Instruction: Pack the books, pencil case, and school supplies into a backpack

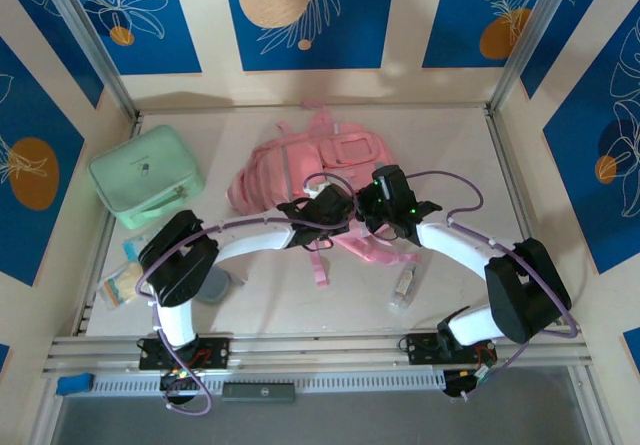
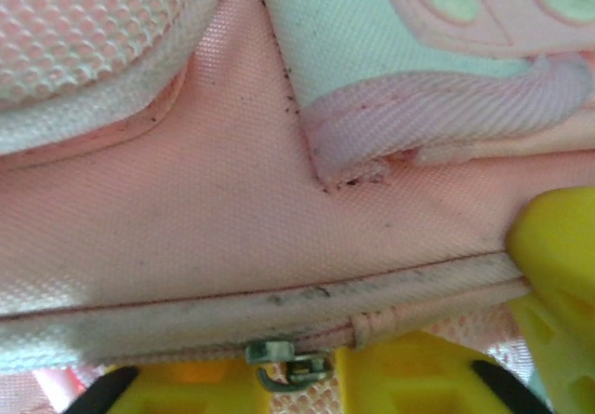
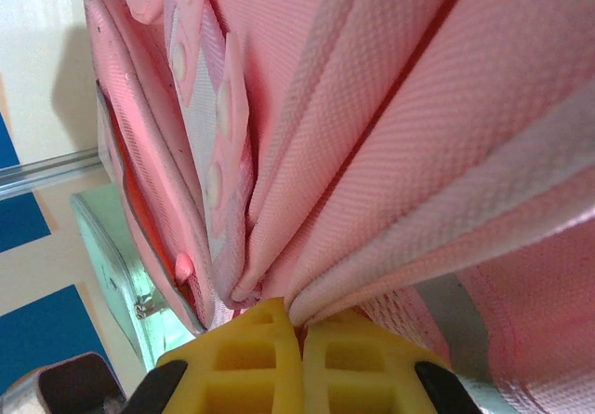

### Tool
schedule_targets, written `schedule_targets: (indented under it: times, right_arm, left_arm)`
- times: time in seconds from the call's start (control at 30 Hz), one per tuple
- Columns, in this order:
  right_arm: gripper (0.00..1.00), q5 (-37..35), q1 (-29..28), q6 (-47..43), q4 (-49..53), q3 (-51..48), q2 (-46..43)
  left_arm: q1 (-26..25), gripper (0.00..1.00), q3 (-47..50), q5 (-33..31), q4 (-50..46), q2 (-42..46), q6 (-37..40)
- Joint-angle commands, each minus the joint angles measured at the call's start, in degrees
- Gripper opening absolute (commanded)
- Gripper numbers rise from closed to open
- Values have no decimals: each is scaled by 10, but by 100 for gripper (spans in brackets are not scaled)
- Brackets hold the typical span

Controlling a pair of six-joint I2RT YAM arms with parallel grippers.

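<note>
The pink backpack (image 1: 310,165) lies mid-table, and both grippers meet at its near edge. My left gripper (image 1: 338,208) (image 2: 302,377) is open by a narrow gap, and a metal zip slider (image 2: 286,362) on the backpack's seam (image 2: 279,307) sits in that gap. My right gripper (image 1: 372,213) (image 3: 300,326) is shut on a bunched fold of the backpack's fabric (image 3: 390,153). A clear bottle (image 1: 403,287) lies on the table near the right arm. Two flat packets (image 1: 122,280) lie at the left edge. A grey-blue pencil case (image 1: 214,286) peeks out beside the left arm. The books are out of view.
A mint-green boxy case (image 1: 146,176) (image 3: 112,274) stands at the back left beside the backpack. Metal rails frame the table, with one (image 1: 300,350) along its near edge. A loose pink strap (image 1: 320,265) trails toward the front. One yellow finger (image 2: 558,265) of the right gripper shows at the left wrist view's right edge.
</note>
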State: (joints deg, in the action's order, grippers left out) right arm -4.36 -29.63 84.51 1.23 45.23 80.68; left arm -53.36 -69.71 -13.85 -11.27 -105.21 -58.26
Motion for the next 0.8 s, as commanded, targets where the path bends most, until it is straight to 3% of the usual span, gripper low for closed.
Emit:
schedule_targets:
  times: [0.0,0.37,0.63,0.77]
  right_arm:
    - [0,39,-14,4,-33,1,-17]
    - [0,35,2,-19,-13,-2,-35]
    - [0,53,27,-44,7,7,-44]
    - [0,56,24,-47,10,11,-36]
  left_arm:
    - [11,20,-24,-37,-6,-6,22]
    - [12,12,9,-32,-15,68,57]
    - [41,8,79,121,-23,137,97]
    - [44,9,105,161,-9,168,98]
